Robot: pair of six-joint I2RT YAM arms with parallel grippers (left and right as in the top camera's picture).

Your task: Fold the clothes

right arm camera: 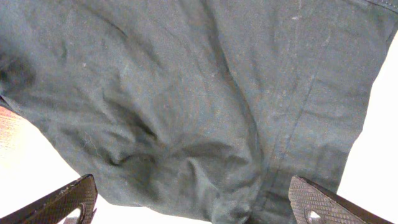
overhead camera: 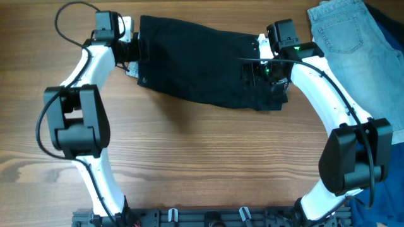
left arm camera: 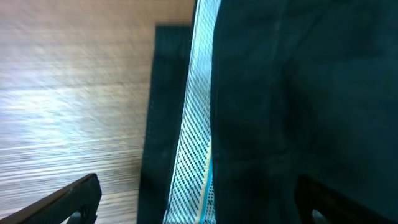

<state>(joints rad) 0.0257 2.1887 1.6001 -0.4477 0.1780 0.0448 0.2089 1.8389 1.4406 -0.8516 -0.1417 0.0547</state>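
Overhead, a black garment (overhead camera: 202, 60) lies spread across the upper middle of the wooden bench (overhead camera: 202, 164), running on a slight slant from upper left to centre right of the frame. The left end effector (overhead camera: 134, 52) sits at the garment's left edge. The right end effector (overhead camera: 269, 68) sits at its right edge, where the cloth looks bunched. Both are released. In the left wrist view the two dark fingers (left arm camera: 74, 198) stand wide apart at the bottom corners of the frame; between them lie dark cloth and a white-and-blue woven strip (left arm camera: 194, 124) running top to bottom, with bare bench wood to the left. In the right wrist view the textured fingers (right arm camera: 323, 202) are likewise spread at the lower corners, and rumpled dark cloth fills nearly the whole frame above them. Whether any pad touches the cloth cannot be told. A pair of pale blue jeans (overhead camera: 341, 28) lies in the upper right corner of the overhead frame, apart from the black garment, with a darker blue cloth (overhead camera: 394, 57) just beside them at the right edge.
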